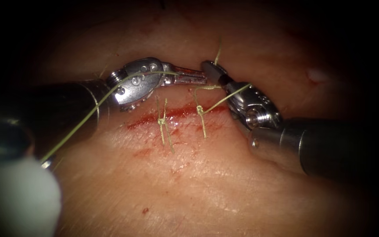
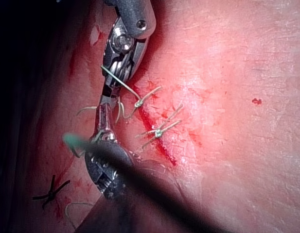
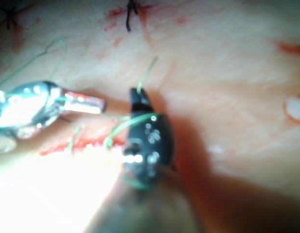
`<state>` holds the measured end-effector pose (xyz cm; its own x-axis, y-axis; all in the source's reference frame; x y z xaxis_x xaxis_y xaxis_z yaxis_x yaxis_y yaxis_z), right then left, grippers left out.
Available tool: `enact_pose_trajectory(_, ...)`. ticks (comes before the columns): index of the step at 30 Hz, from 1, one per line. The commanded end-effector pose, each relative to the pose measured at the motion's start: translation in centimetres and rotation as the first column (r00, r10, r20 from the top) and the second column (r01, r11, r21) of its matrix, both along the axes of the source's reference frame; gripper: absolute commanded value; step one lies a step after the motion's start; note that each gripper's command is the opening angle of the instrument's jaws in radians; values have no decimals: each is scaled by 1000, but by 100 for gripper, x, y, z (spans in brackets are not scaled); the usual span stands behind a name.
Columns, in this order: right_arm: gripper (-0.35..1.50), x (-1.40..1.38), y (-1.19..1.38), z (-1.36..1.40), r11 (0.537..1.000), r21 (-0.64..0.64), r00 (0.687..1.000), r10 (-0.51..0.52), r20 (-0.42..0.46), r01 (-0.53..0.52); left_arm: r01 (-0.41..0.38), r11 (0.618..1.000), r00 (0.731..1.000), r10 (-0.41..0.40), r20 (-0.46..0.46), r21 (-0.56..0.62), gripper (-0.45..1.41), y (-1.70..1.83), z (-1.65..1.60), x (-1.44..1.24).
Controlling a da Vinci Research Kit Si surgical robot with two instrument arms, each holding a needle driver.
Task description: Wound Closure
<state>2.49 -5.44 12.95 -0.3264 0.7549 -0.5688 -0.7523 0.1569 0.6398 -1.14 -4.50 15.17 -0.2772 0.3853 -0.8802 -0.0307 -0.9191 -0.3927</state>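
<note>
On the tissue (image 1: pixel 207 184) a red cut (image 1: pixel 178 113) runs across, crossed by two green stitches. The left stitch (image 1: pixel 162 121) is knotted with short ends. The right stitch (image 1: pixel 200 109) sends thread (image 1: pixel 224 100) up and around my right tool's wrist. My right tool (image 1: pixel 208 66) lies just beyond the cut with its jaws shut on a short thread end (image 1: pixel 218 53), which also pokes out of its jaws (image 3: pixel 136 93). My left tool (image 1: pixel 200 79) points at it, tip to tip, its wrist in a loop of the long thread (image 1: pixel 84 120), which trails away to the lower left.
Red fluid (image 1: pixel 143 152) smears the tissue in front of the cut. A black stitch (image 2: pixel 50 191) (image 3: pixel 130 12) sits farther off on the tissue. Both tools (image 2: pixel 105 114) (image 2: pixel 108 92) meet over the far edge of the cut.
</note>
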Motion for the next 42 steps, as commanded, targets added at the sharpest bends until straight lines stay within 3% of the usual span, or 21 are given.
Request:
enact_pose_trajectory(1, -35, 9, -9, -7, 1000, -12, 1000, -11, -3, 11, 5, 1000, 1000, -5, 0, -8, -45, 5, 6, 0)
enact_pose_trajectory(9, -35, 14, -38, -48, 995, -63, 997, -73, -8, 72, 35, 999, 999, -35, -26, -7, -45, 20, 11, 19)
enact_pose_trajectory(20, -35, 3, -91, -62, 988, -67, 989, -141, -38, 139, 35, 999, 999, -35, -42, -2, -45, 52, 21, 19)
enact_pose_trajectory(31, -35, -11, -109, -63, 978, -81, 980, -197, -30, 194, 13, 1000, 997, -13, -80, -3, -45, 130, 24, 31)
enact_pose_trajectory(42, -35, -2, -153, -72, 909, -98, 912, -410, -36, 405, 14, 1000, 996, -16, -90, -23, -45, 173, 4, 29)
